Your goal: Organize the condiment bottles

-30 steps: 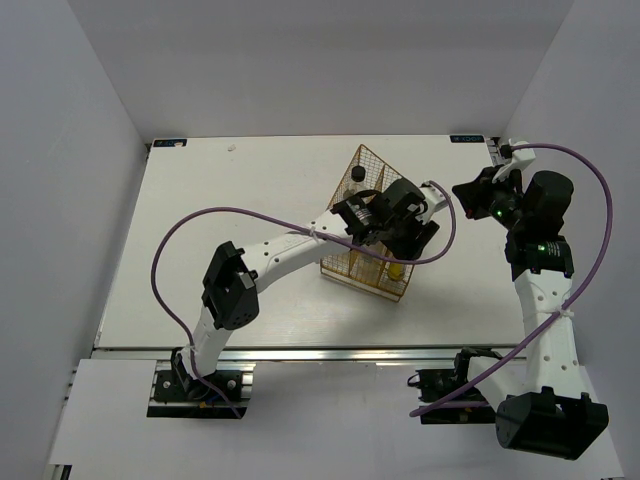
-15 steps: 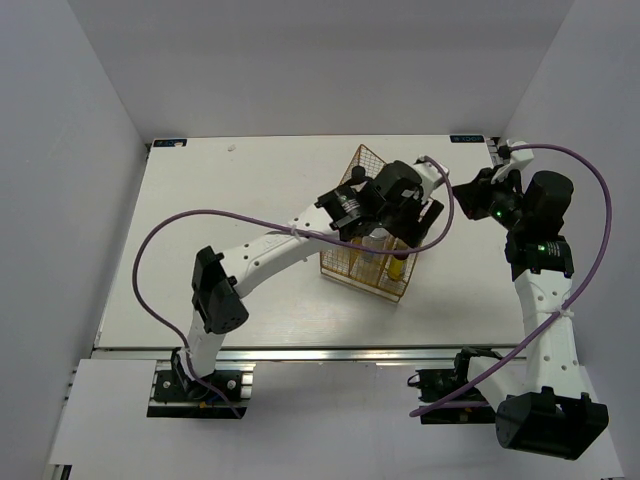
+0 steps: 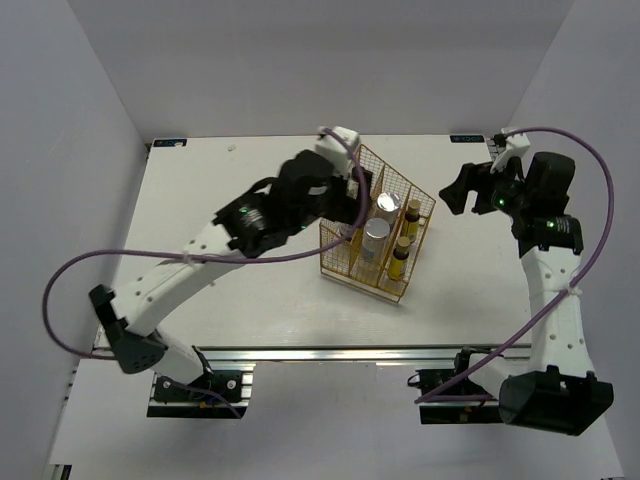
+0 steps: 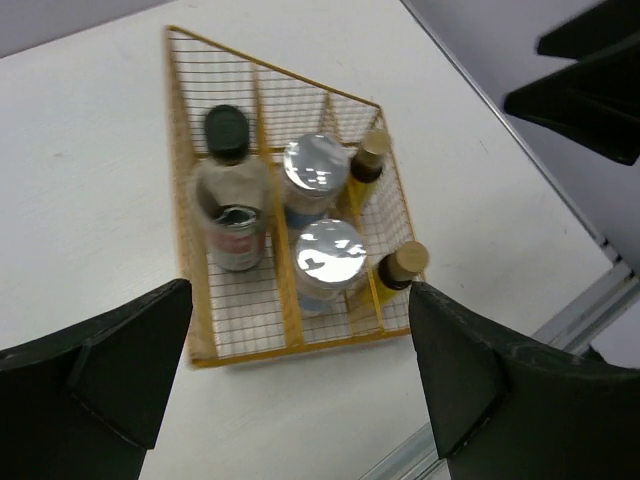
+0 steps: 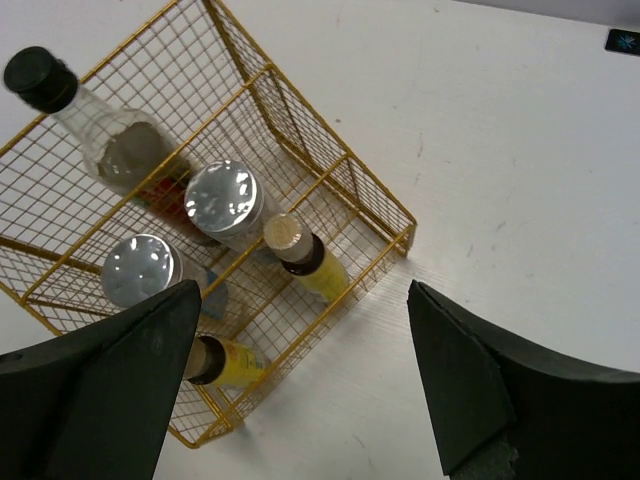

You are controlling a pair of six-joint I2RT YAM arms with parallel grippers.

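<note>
Condiment bottles [image 4: 300, 205], all five standing in the gold wire basket [image 4: 181, 200], below and between my left gripper's [image 4: 300, 292] wide, empty fingers [image 4: 100, 380]. Nearest: a white silver-lidded cylinder [image 4: 328, 262] and an amber bottle [image 4: 398, 272]; beyond, a second cylinder [image 4: 315, 172], a second amber bottle [image 4: 365, 160], the tall clear bottle [image 4: 230, 195]. My right gripper [image 5: 305, 290] hangs equally wide, empty. Sorting looks done; I should rise straight off the wire

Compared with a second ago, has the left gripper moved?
Yes. The left gripper has pulled leftward: it was over the middle of the gold wire basket and now sits at its left edge, jaws open.
</note>
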